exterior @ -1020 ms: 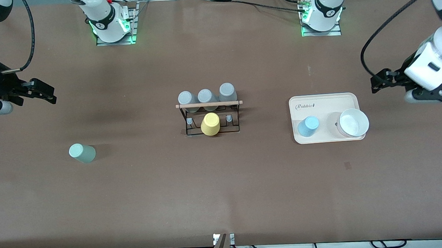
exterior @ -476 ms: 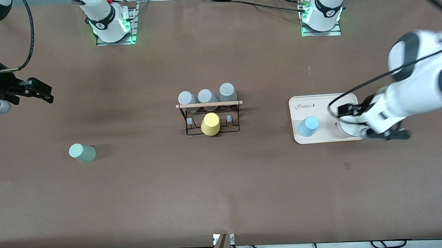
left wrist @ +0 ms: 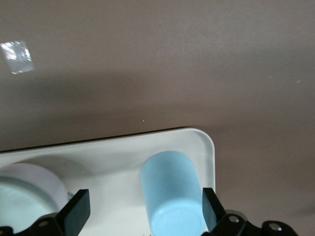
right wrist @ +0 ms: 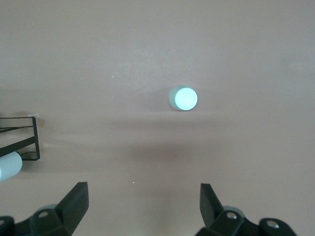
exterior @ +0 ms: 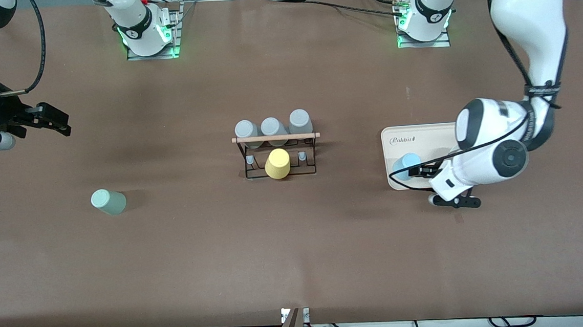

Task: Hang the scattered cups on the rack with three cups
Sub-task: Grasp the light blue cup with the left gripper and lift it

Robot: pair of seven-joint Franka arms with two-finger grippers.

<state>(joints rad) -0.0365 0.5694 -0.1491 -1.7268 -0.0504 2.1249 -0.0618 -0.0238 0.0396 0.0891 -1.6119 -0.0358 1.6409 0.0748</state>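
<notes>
At right of centre in the front frame, the left gripper point(exterior: 422, 171) hangs low over the cream tray point(exterior: 425, 134), fingers spread wide with the light blue cup point(exterior: 405, 166) standing between them, base up. Lower left, the sage green cup point(exterior: 108, 202) stands well apart from the rack point(exterior: 276, 154); the right gripper point(exterior: 50, 121), fingers apart, waits at upper left.

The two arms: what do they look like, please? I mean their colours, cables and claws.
Both arms have glossy white rounded shells with dark grey joint caps and rings. Black cables run loosely along them. Each base glows green. The left claw and the right claw are black, with flat black fingers. The right wrist also carries a silver metal cylinder.
</notes>
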